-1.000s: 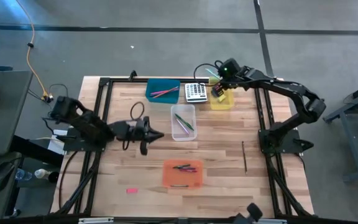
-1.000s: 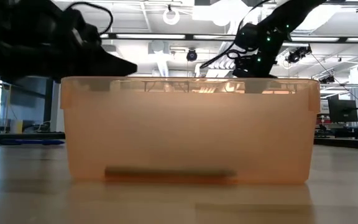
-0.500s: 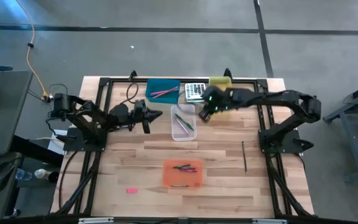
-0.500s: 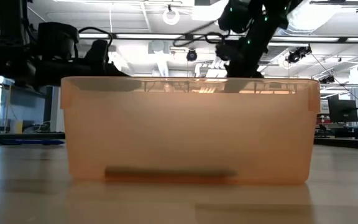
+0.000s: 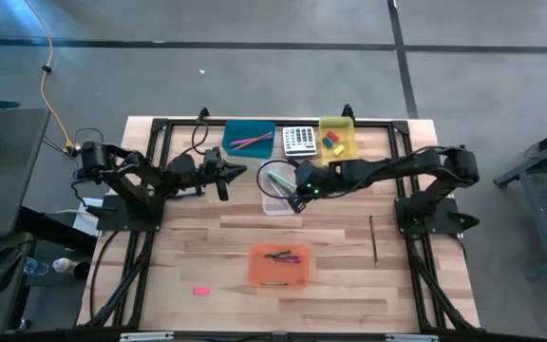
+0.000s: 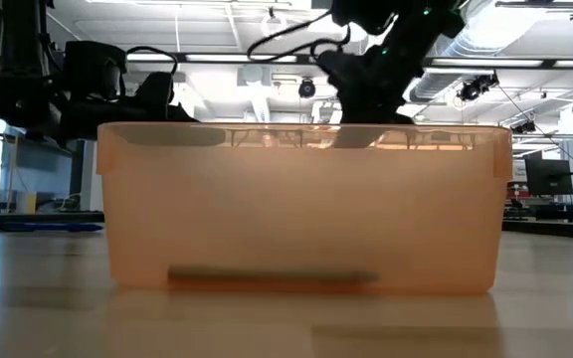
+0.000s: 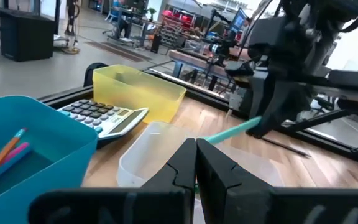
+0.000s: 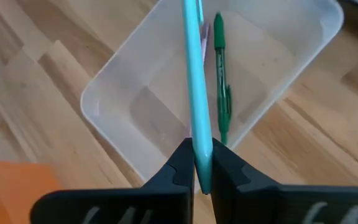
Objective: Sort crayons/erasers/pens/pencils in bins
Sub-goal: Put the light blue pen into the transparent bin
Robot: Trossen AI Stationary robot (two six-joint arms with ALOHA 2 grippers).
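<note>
My right gripper hangs over the clear bin, shut on a teal pen. A green pen lies in that bin. My left gripper waits shut and empty left of the clear bin, near the teal-blue bin, which holds pink and orange pencils. The yellow bin holds red and blue erasers. The orange bin holds a few short sticks, with one dark stick on its floor. My right gripper pinches the teal pen between its two fingers near one end. The rest of the pen sticks out ahead of the fingertips, slanting down over the clear bin. The pen is lifted clear.
A grey-keyed calculator sits between the teal-blue and yellow bins. A dark thin stick lies on the table's right side, and a small pink eraser near the front left. A black frame borders the wooden table.
My right gripper has travelled from above the yellow bin toward the table's left and near side, coming down over the clear bin with the teal pen still in its fingers. My left gripper has drawn back toward the far edge, beside the teal-blue bin.
</note>
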